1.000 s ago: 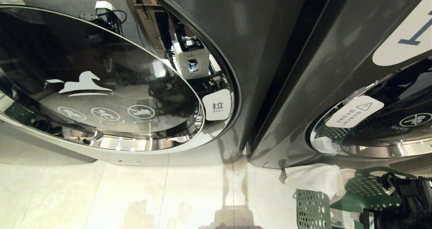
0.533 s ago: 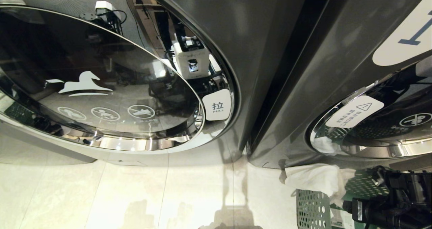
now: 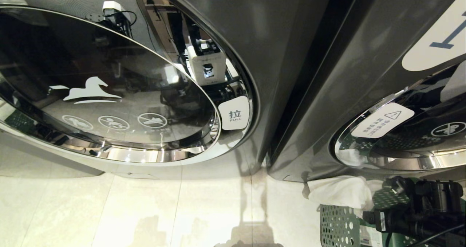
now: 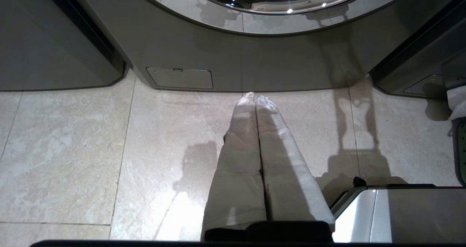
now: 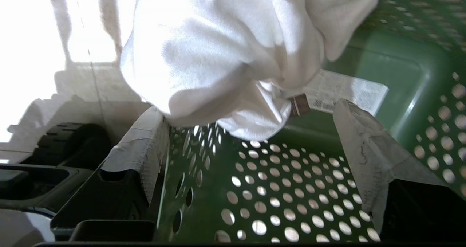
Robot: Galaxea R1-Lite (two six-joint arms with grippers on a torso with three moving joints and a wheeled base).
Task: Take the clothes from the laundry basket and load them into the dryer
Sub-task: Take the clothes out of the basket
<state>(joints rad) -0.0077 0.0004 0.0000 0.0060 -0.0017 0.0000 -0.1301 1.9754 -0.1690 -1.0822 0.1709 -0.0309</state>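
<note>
A green perforated laundry basket (image 3: 336,227) stands on the floor at the lower right, below the right-hand machine. A white cloth (image 3: 336,190) hangs over its rim. My right arm (image 3: 418,214) reaches over the basket. In the right wrist view my right gripper (image 5: 247,110) is open, its tape-wrapped fingers (image 5: 140,150) either side of the basket wall (image 5: 291,203), just below the white cloth (image 5: 225,57). Nothing is between them. The dryer (image 3: 109,94) on the left has its round glass door closed. My left gripper (image 4: 255,95) is shut and empty, pointing at the floor.
A second machine (image 3: 400,137) with a round door is on the right, directly above the basket. A "PULL" tab (image 3: 235,114) sits at the left door's edge. A paper label (image 5: 346,92) lies inside the basket. Pale floor tiles (image 3: 145,210) stretch in front of the machines.
My right arm has moved leftward over the basket, closer to the white cloth on its rim. The machines, the basket and the cloth have stayed put.
</note>
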